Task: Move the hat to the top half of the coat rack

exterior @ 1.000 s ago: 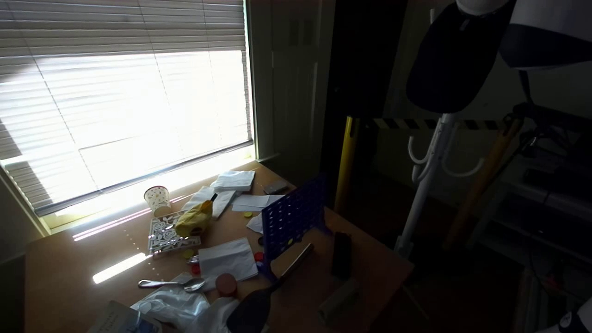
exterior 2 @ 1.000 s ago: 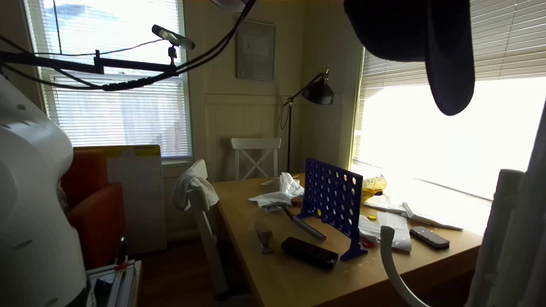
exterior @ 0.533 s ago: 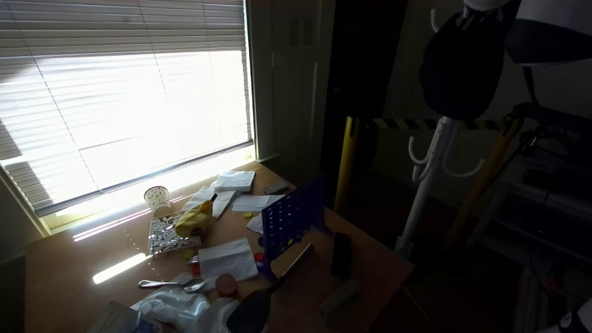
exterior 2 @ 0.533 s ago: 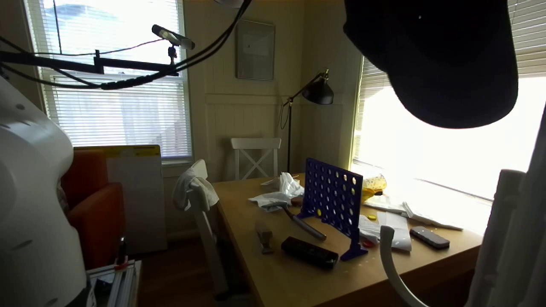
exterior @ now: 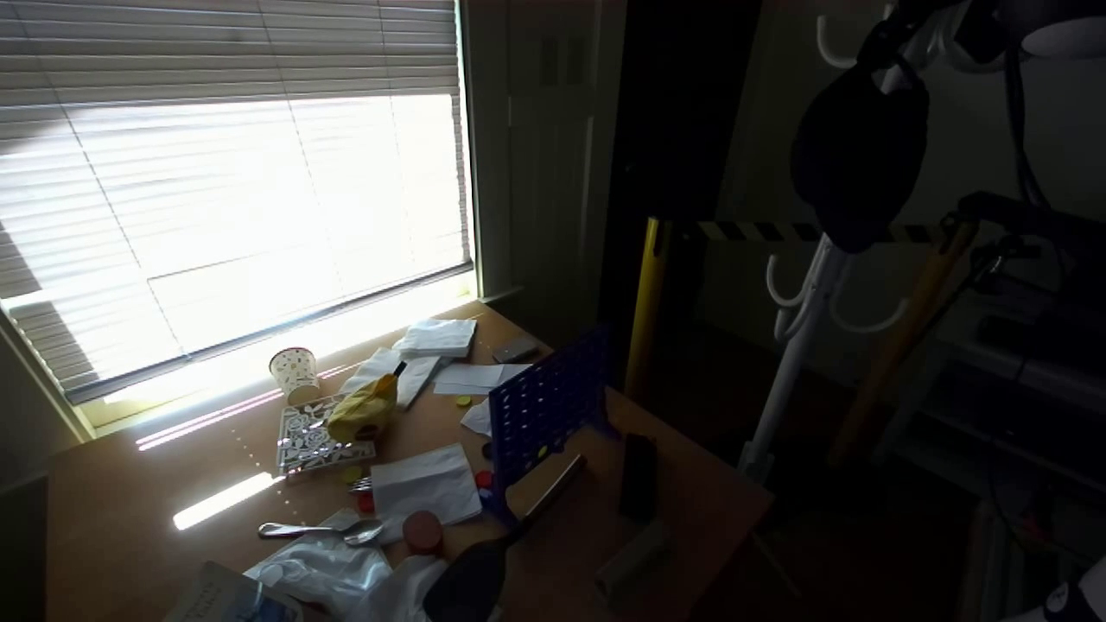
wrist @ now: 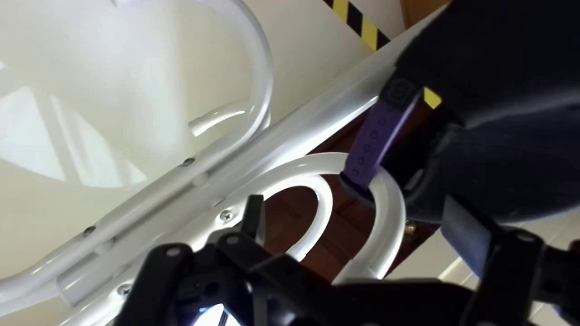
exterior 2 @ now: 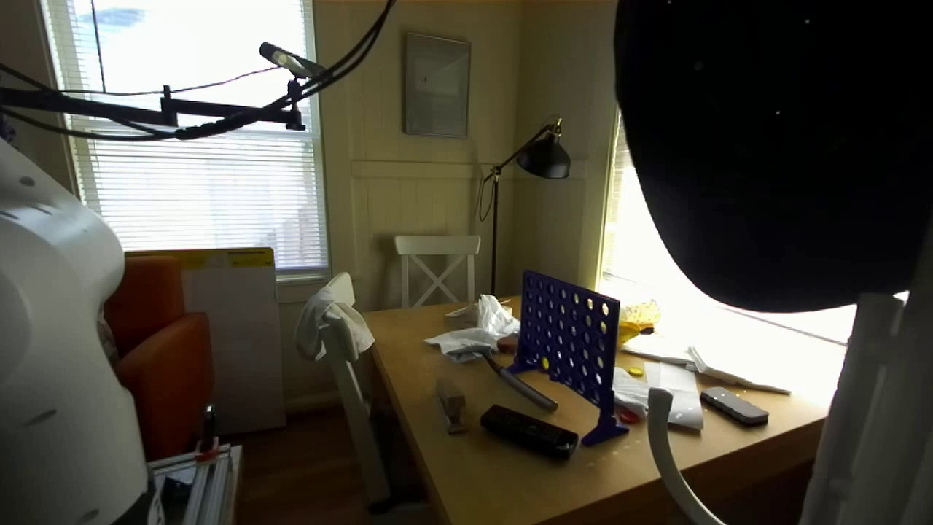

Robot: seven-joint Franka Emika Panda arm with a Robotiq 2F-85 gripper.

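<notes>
Wrist view, L to R: the pole of the white coat rack (wrist: 317,115) slants across the middle. Nearer the camera, the tool (wrist: 358,222) has its fingers (wrist: 465,235) spread wide, w/ nothing clamped b/w them. Thru the gap shows a curved white hook (wrist: 393,217); touching the tool or not, can't tell. A purple strap (wrist: 375,136) lies across the hook's bend, and at far R the near-black hat (wrist: 505,113) appears to hang by it. In an exterior view the hat is well above the lower hooks (exterior: 864,329), so the job's prob. nearly done.

Risks, best guess: the hook's end is hidden behind the tool, so a finger could catch hook or strap on backing out, lift the strap off & drop the hat. A sideways knock could also rock the thin coat rack.

Containers, in an exterior view, L to R on the table (exterior: 112,540): a speckled cup (exterior: 295,371), inside not visible; crumpled clear plastic (exterior: 324,566), poss. a bag, contents unclear; a white cutwork tray (exterior: 301,442) w/ a yellow item (exterior: 363,410) overlapping its R side; a blue grid frame (exterior: 553,402) w/ one yellow disc (exterior: 543,452) showing low in it.
</notes>
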